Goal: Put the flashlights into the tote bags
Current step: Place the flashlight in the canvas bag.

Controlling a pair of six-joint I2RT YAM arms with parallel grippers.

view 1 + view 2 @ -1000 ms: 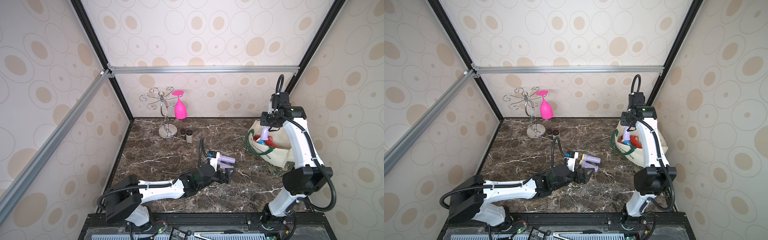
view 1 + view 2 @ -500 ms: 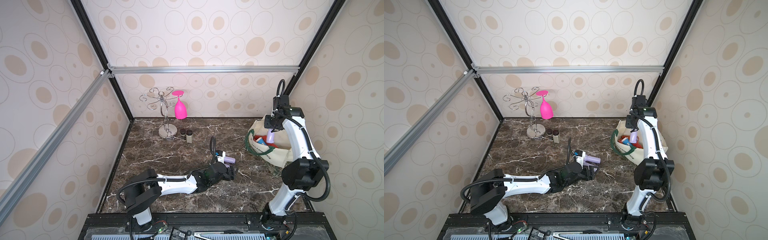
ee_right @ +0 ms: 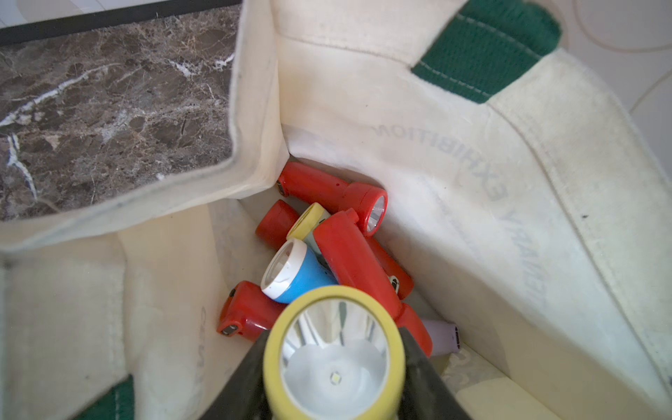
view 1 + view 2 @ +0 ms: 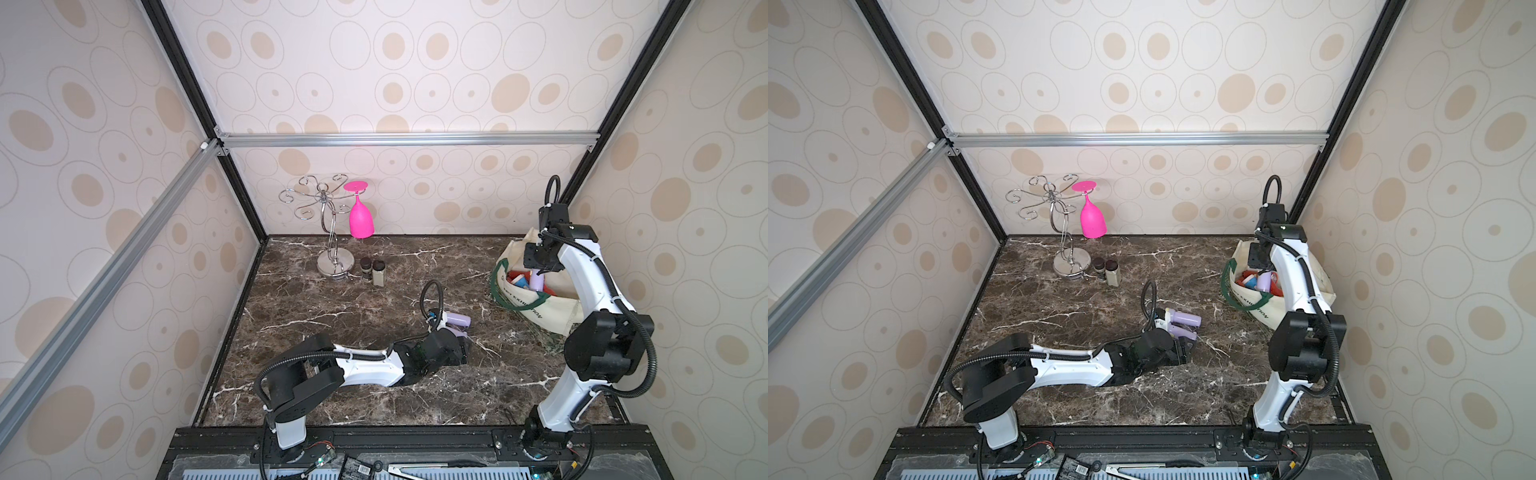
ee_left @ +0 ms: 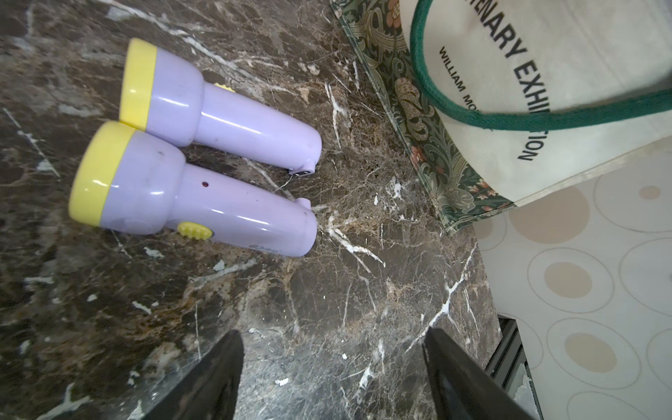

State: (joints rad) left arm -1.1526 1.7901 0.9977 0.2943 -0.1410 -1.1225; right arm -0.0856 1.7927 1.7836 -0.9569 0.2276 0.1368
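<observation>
Two lilac flashlights (image 5: 218, 120) (image 5: 203, 203) with yellow heads lie side by side on the marble, seen in both top views (image 4: 457, 321) (image 4: 1185, 320). My left gripper (image 5: 332, 349) is open and empty, low over the marble just short of them (image 4: 463, 349). The cream tote bag (image 4: 544, 307) (image 5: 582, 72) stands at the right. Above its mouth my right gripper (image 3: 334, 360) (image 4: 540, 272) is shut on a lilac flashlight (image 3: 334, 349) (image 4: 1263, 281). Inside the bag (image 3: 472, 182) lie several red flashlights (image 3: 327, 189) and a blue one (image 3: 298, 272).
A chrome glass rack (image 4: 332, 249) with a pink glass (image 4: 360, 216) stands at the back left, two dark-capped jars (image 4: 372, 270) beside its base. Patterned walls close in the table, and the bag sits against the right wall.
My right gripper has lowered the lilac flashlight toward the bag's mouth. The left arm has swung its elbow rightward, its jaws narrowed slightly and still empty near the two flashlights.
</observation>
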